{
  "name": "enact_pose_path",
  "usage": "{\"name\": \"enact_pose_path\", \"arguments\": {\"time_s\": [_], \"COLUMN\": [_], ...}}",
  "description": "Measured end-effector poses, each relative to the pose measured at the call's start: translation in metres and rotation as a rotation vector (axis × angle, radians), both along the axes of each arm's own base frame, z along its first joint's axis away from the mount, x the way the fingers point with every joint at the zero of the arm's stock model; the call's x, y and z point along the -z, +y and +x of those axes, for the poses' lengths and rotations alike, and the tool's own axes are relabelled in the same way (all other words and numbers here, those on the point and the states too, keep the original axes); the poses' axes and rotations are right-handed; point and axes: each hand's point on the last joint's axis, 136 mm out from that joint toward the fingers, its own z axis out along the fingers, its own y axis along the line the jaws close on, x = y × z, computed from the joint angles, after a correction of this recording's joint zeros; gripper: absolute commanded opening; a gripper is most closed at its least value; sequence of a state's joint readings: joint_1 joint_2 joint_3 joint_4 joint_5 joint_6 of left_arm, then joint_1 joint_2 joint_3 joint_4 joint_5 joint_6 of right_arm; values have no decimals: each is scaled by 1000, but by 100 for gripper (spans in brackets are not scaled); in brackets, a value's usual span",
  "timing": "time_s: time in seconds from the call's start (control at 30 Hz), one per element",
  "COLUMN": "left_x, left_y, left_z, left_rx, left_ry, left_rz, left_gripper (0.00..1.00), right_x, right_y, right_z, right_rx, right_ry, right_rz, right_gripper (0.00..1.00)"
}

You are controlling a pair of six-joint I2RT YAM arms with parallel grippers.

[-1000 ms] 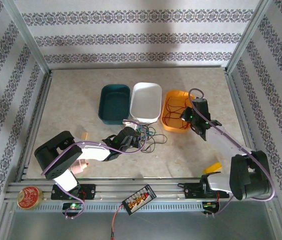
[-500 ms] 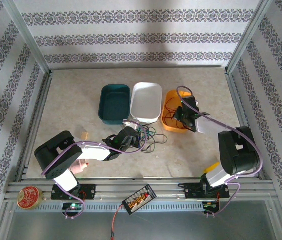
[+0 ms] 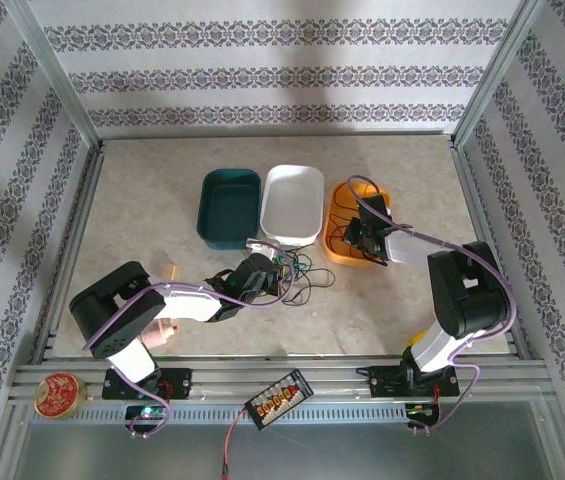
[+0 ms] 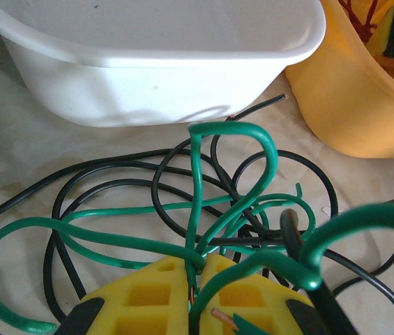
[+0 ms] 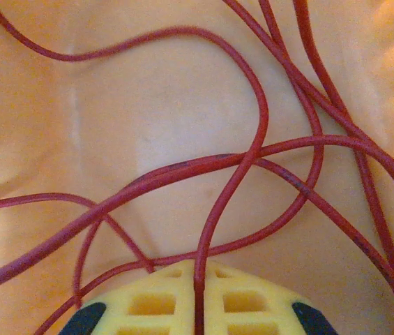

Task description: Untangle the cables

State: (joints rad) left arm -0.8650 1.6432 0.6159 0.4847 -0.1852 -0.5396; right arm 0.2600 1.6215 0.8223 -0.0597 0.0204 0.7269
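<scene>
Left claw (image 4: 197, 269) is squeezed together on the green cable (image 4: 233, 130), which loops up right in front of the white tub (image 4: 148, 77). The black cable (image 4: 113, 161) is woven all through those green loops on the table (image 4: 15, 139), just beside that tub. My right claw (image 5: 198, 272) is down in the orange tub (image 5: 113, 118), fingers pretty much together with the red cable (image 5: 261, 118) running into the seam between them. The rest of it sprawls in loops over the tub floor.
</scene>
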Motion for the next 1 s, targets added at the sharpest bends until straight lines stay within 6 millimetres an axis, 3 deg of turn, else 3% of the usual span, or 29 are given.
{"name": "enact_pose_path", "arguments": {"time_s": [0.27, 0.4, 0.53, 0.77, 0.87, 1.0], "left_x": [0, 0, 0, 1, 0, 1], "left_y": [-2, -3, -3, -3, -3, -2], "left_z": [-1, -1, -1, -1, -1, -1], "left_rx": [5, 6, 6, 7, 6, 4], "left_ry": [2, 3, 3, 4, 4, 3], "left_rz": [3, 4, 4, 7, 7, 8], "left_gripper": [2, 2, 2, 2, 2, 2], "right_x": [-89, -116, -129, -134, -138, -133], "right_y": [-4, -9, -13, -11, 10, 69], "right_z": [-1, -9, -17, -28, -35, -62], "right_rx": [-2, 8, 15, -37, -143, -405], "right_ry": [-213, -270, -299, -300, -310, -286], "right_rz": [28, 27, 26, 9, 8, 55], "right_gripper": [56, 78, 80, 74, 70, 66]}}
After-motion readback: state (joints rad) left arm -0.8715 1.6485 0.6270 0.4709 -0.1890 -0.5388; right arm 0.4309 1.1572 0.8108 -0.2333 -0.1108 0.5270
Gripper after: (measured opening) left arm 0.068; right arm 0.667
